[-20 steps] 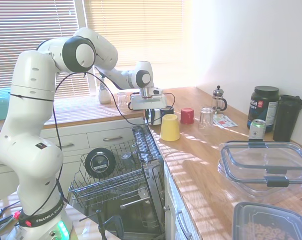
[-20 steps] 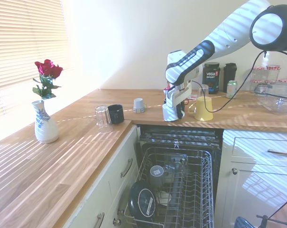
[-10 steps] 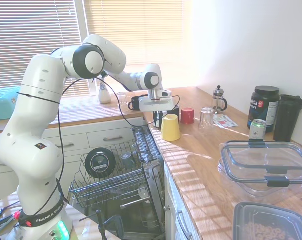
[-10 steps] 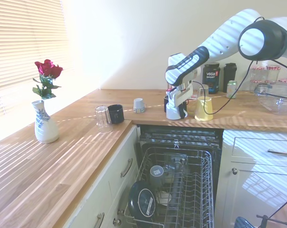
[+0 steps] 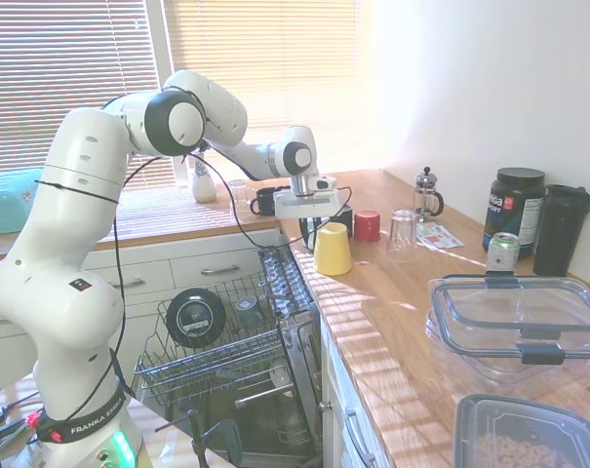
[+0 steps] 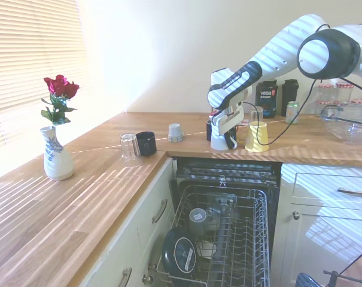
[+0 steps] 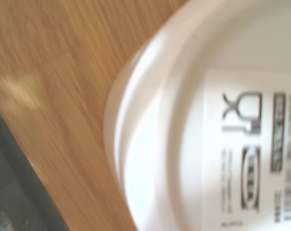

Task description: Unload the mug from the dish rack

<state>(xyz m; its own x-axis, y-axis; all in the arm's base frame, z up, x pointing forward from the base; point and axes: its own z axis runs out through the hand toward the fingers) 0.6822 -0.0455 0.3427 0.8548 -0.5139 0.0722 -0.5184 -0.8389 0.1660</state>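
Yellow cup (image 6: 256, 137) just beside mug (image 6: 219, 142)

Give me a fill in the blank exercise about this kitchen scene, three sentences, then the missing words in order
1. The white mug under the gripper sits on the ____, no longer in the dish rack.
2. The cup right beside that mug is coloured ____.
3. The vase near the window holds a red ____.

Missing words: counter; yellow; rose
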